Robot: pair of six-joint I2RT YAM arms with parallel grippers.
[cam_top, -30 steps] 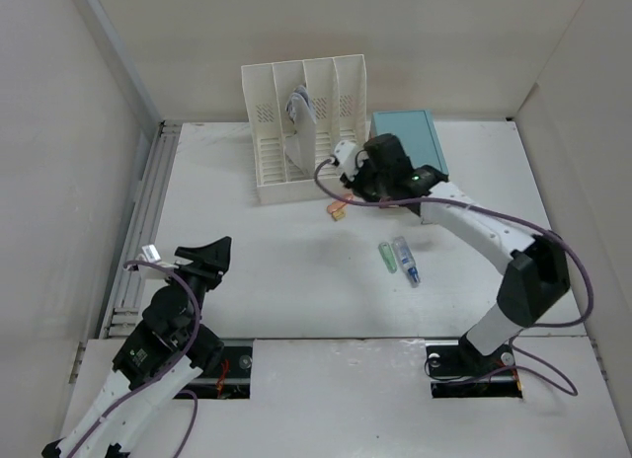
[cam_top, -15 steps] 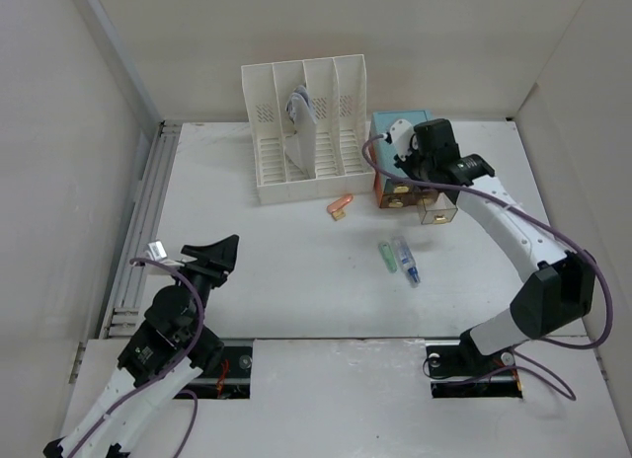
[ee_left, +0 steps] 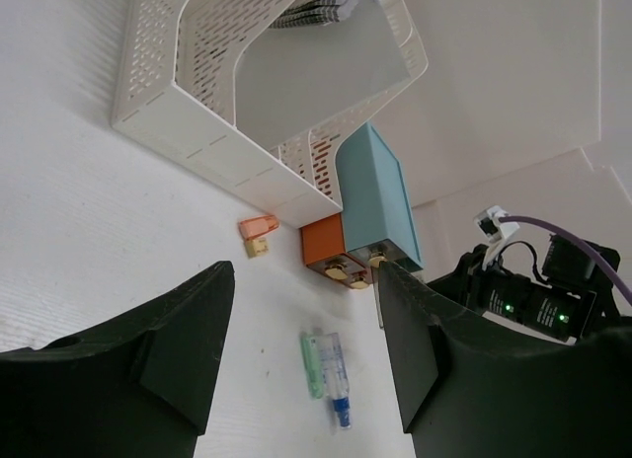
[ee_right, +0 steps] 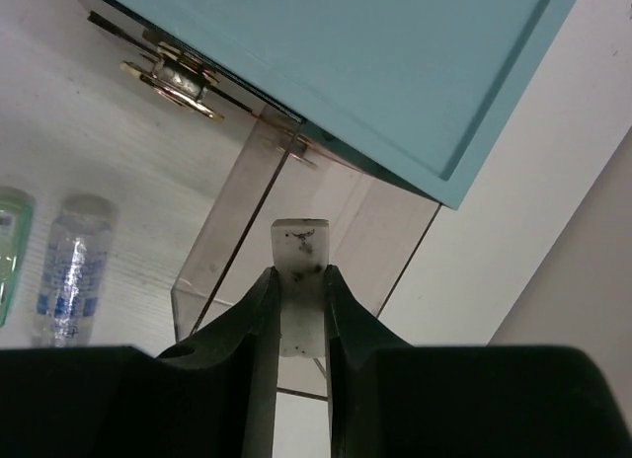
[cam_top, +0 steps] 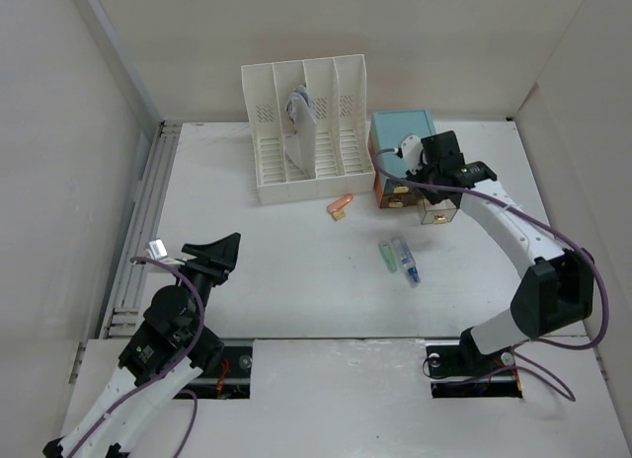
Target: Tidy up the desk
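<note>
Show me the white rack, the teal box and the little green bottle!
White slotted plastic file rack (cam_top: 296, 191): top view, on its low front wall.
Teal-topped small drawer box (cam_top: 395, 122): top view, on its lid.
Small green clear bottle (cam_top: 387, 258): top view, on its middle.

Before me: white file rack (cam_top: 304, 177), teal-topped drawer box (cam_top: 400, 127) beside it, speckled white block (ee_right: 299, 280) over its open clear drawer (cam_top: 437, 213).

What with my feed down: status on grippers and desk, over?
Left gripper open, empty. Right gripper shut on white block at open clear drawer. Desk: two bottles, orange bits loose.
</note>
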